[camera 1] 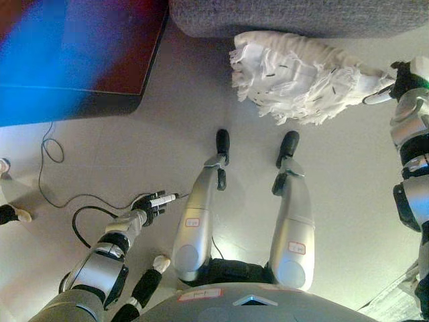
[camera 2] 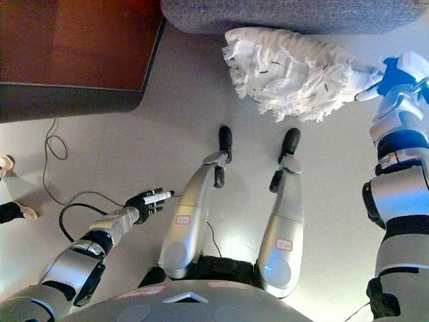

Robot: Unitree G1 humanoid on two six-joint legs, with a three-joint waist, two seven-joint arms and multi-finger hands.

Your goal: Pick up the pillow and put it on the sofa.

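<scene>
One pillow at right hand

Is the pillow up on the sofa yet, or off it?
Off it. The white pillow lies in front of the grey sofa edge, on the floor, with the open right hand at one end.

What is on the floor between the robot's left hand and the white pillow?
The robot's own legs and feet between the left hand and the pillow, seen in both eye views.

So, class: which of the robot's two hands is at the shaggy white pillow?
The right hand, raised at the shaggy white pillow's right end beside the grey sofa. The left hand hangs low over the floor, far from it.
</scene>
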